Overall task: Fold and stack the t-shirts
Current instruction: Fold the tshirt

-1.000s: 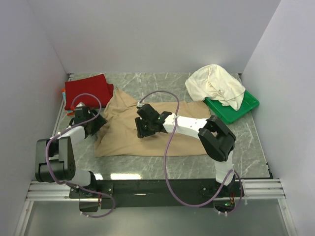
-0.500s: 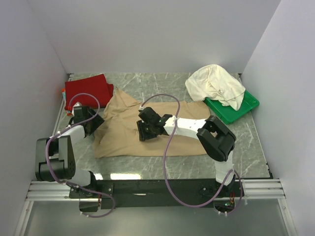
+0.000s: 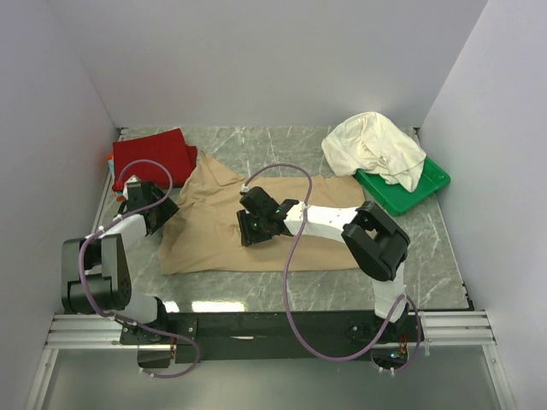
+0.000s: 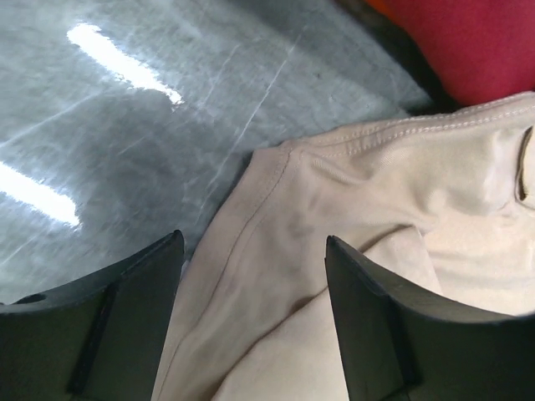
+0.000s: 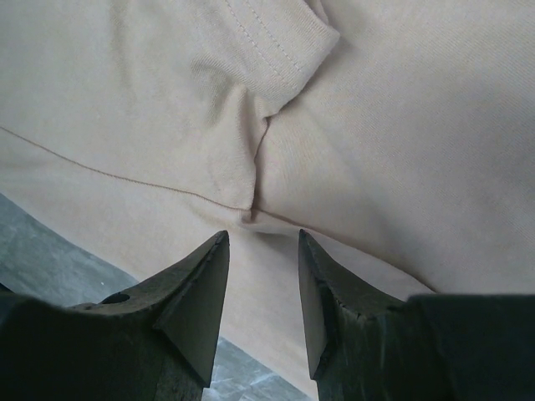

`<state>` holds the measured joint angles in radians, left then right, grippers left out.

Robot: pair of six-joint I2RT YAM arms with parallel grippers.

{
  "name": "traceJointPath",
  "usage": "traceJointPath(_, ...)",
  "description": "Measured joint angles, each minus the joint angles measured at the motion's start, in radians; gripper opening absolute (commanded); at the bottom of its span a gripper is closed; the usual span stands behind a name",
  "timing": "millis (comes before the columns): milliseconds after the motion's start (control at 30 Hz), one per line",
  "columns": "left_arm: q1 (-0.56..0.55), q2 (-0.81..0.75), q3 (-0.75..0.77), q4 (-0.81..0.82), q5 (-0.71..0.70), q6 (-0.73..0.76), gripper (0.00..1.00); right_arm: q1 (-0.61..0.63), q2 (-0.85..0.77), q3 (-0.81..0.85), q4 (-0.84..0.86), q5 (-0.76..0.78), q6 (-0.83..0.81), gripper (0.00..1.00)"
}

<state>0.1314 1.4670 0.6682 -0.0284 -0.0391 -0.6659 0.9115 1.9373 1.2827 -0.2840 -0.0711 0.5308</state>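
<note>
Middle of the grey marbled counter (image 3: 265, 145): tan shirt (image 3: 205, 243), soft matte knit, laid out broad and mostly flat, rumpled toward the left edge. Far left corner: red shirt (image 3: 154, 155), folded into a neat, thick rectangle. Far right corner: cream shirt (image 3: 373, 147), heaped in loose crumpled folds over a glossy green plastic tray (image 3: 410, 190).

On the left end effector (image 4: 255, 242): blunt black jaws spread wide, poised over the tan shirt's left border. Below them, a stitched hem and a folded-over layer of cloth against shiny stone. Grips nothing.

On the right end effector (image 5: 261, 238): wedge-shaped black jaws partly apart over the middle of the tan shirt. Straddles a long thin seam just below a small pucker, near a double-stitched sleeve hem. Holds no cloth between the tips.
</note>
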Motion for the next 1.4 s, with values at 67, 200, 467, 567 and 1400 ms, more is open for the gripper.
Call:
traceJointPath(67,-0.003,-0.029,0.0,-0.023,-0.009,-0.001,0.74,0.0,-0.008,-0.001,-0.003,0.007,0.0,0.46)
traceJointPath(200,-0.059,-0.117,0.002,-0.061,-0.063,-0.006,0.74,0.0,-0.06,-0.018,-0.023,0.043,-0.005,0.46)
traceJointPath(467,-0.306,-0.211,0.042,-0.091,-0.142,-0.045,0.74,-0.08,-0.188,-0.099,-0.03,0.099,-0.017,0.46)
traceJointPath(567,-0.362,-0.207,0.039,-0.082,-0.136,-0.069,0.75,-0.159,-0.205,-0.15,-0.029,0.11,-0.02,0.46)
traceJointPath(1400,-0.48,-0.025,-0.131,0.239,0.015,-0.19,0.78,-0.278,-0.279,-0.418,0.122,0.18,0.109,0.44)
